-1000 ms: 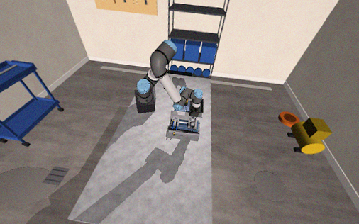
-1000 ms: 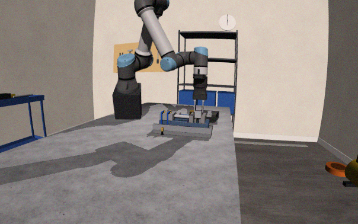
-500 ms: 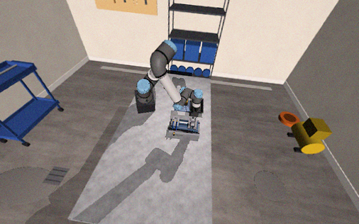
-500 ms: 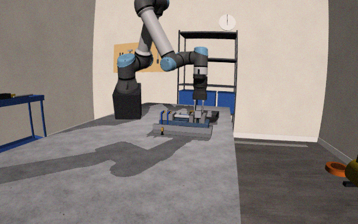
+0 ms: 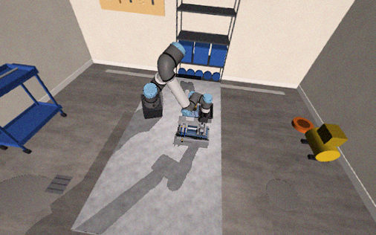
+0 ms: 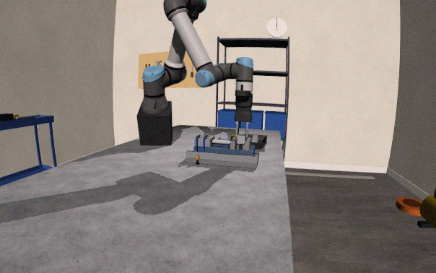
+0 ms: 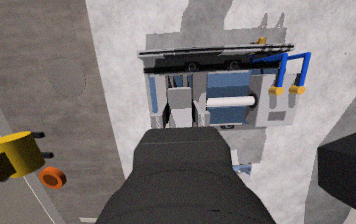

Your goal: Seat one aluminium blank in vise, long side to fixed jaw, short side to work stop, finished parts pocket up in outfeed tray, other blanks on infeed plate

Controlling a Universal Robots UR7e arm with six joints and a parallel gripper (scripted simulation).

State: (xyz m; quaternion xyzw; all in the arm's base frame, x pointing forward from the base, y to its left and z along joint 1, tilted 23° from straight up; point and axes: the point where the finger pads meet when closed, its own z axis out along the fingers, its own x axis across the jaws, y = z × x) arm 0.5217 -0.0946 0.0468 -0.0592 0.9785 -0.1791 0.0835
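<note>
Currently the hand points straight down over the vise on the grey desk, its fingers clamped on a grey aluminium blank inside the vise's opening. From the blank, the blue hoses lie toward three o'clock in the wrist view. No brand, label or lettering is legible anywhere.

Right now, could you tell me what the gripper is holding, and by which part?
The gripper is shut on a grey block in the vise, clamped across its two opposite sides.
</note>
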